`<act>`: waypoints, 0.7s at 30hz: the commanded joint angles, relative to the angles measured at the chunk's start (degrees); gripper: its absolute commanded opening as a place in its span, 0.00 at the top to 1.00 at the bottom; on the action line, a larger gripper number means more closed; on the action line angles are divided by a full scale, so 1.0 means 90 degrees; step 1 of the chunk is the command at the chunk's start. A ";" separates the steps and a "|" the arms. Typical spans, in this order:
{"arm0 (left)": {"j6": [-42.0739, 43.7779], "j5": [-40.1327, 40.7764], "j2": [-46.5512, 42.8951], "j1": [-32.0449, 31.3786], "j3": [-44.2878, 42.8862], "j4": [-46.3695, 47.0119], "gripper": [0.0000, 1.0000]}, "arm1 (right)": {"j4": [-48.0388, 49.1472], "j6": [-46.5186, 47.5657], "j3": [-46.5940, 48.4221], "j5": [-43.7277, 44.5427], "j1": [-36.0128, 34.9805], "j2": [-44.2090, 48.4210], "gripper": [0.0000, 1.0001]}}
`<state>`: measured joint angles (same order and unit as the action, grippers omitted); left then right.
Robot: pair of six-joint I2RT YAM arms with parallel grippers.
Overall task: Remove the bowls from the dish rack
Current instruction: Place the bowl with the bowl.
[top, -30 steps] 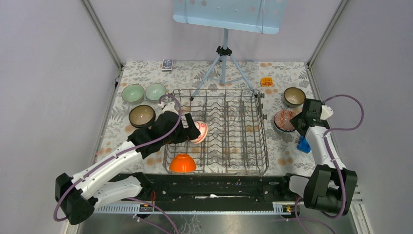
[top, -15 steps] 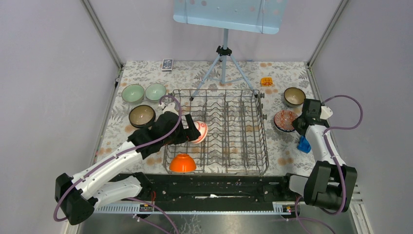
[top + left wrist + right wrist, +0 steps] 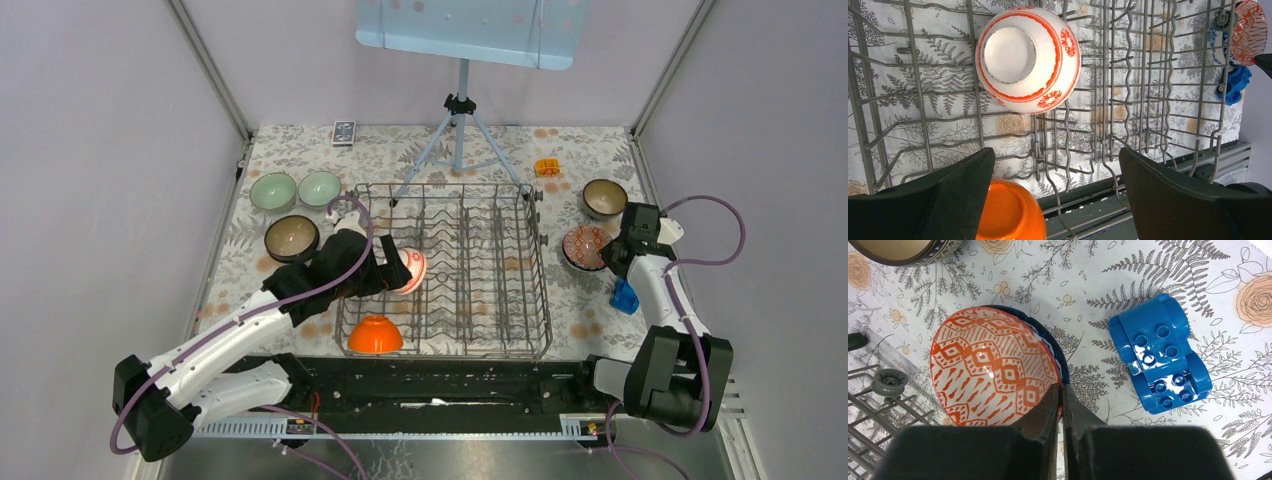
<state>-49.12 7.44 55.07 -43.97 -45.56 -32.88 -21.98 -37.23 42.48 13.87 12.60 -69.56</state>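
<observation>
While the left hand (image 3: 1055, 157) hangs wide open above the dish rack (image 3: 546, 290), whose upturned red-and-white bowl (image 3: 1027, 57) sits just ahead of its fingers (image 3: 938, 195), the reaching step seems in hand, and the next move likely calls for straddling that bowl before closing.

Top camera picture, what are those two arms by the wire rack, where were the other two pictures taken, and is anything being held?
Two robot arms bolted at the near edge of the table, each with a two-finger gripper. The top picture looks down from above; the other two come from wrist cameras. The left gripper is open and empty over an upturned red-and-white bowl in the dish rack, near an orange bowl. The right gripper is nearly shut at the rim of a red-patterned bowl out on the table, beside a blue toy brick; whether it pinches that rim is unclear.
</observation>
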 commanded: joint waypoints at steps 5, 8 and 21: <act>0.0001 -0.0045 -0.0089 0.0022 0.0023 0.0278 0.01 | 0.0122 -0.0052 -0.0019 -0.0102 0.0050 -0.0128 0.93; 0.0008 -0.0039 -0.0081 0.0022 0.0015 0.0277 0.01 | 0.0148 -0.0063 -0.0042 -0.0154 0.0055 -0.0201 0.93; 0.0038 -0.0036 -0.0067 0.0022 -0.0001 0.0277 0.01 | -0.0009 -0.0051 0.0092 -0.0188 0.0055 -0.0146 0.71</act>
<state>-49.10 7.42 55.07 -43.97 -45.56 -32.84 -21.15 -37.63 42.44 12.38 12.91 -71.40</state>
